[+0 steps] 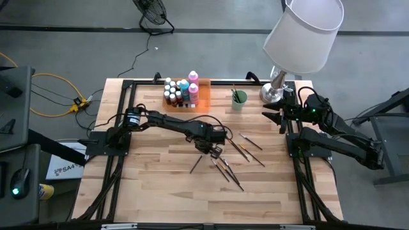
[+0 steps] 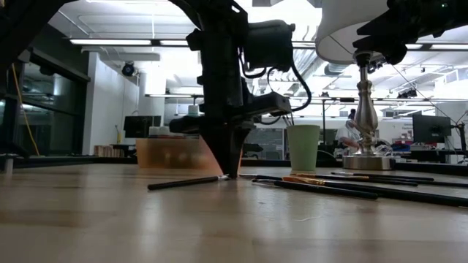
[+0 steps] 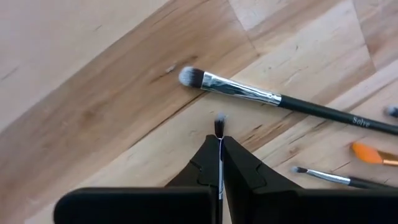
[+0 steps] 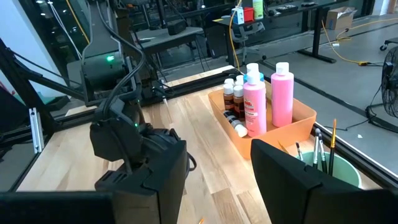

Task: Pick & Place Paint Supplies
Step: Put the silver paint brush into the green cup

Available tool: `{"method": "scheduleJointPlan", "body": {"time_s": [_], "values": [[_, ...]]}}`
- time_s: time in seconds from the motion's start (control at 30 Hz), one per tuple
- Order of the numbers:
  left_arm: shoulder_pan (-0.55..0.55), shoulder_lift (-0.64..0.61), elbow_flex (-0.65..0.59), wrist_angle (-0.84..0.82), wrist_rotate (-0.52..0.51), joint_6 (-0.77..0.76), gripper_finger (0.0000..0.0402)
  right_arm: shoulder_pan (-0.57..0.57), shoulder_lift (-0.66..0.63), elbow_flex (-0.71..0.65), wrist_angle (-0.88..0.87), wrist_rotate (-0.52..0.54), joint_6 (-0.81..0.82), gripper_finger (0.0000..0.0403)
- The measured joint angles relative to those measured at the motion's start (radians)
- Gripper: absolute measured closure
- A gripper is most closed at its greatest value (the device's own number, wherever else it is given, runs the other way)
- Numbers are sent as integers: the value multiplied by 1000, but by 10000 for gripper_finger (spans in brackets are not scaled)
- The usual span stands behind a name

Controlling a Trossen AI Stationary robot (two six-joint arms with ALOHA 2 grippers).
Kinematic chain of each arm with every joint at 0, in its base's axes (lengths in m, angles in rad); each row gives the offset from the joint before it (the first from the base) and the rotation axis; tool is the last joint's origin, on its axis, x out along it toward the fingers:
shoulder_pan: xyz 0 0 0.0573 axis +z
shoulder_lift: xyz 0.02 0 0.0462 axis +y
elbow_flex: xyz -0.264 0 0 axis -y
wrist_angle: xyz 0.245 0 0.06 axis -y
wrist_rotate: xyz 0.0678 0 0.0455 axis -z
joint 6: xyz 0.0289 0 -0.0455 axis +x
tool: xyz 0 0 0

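My left gripper [image 1: 215, 152] stands at the middle of the table, pointing down, shut on a thin dark paintbrush [image 3: 219, 124]. Its fingertips [image 2: 231, 174] are down at the table top. Several other paintbrushes lie flat on the wood around it, among them a thick silver-collared one [image 3: 273, 99] and an orange one [image 3: 372, 153]. White-capped paint bottles [image 1: 182, 91] stand in the orange tray [image 1: 204, 97] at the far edge. My right gripper [image 4: 217, 180] waits open by the table's right edge [image 1: 273, 117], holding nothing. My left gripper pinches the thin paintbrush just behind its bristle end [image 3: 219, 144] between its two fingers, coming from above and pointing down. The bristle tip [image 3: 219, 119] sticks out past the fingertips, close over the wood. The handle shows to the left of the fingers. Whether the brush is lifted, I cannot tell.
A pale green cup [image 1: 239, 99] with brushes in it stands right of the tray. A lamp with a white shade [image 1: 300, 35] and metal foot [image 1: 273, 91] stands at the far right corner. The dark handle of the held brush [image 2: 183, 183] shows just left of my left gripper.
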Motion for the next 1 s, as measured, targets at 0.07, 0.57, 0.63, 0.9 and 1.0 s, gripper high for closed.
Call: {"method": "scheduleJointPlan", "body": {"time_s": [0.07,0.57,0.63,0.9,1.0], "values": [[0,-1,0,-1,-5,23,401,0,0,0,0,0,0,229],[4,-89,-3,-10,-81,197,399,0,3,0,26,0,0,229],[4,-88,-4,-14,-79,218,399,0,3,1,28,0,0,229],[5,-101,-3,-4,-94,266,400,0,3,1,25,-2,0,229],[5,-104,0,17,-94,281,400,0,3,1,25,-3,6,229]]}}
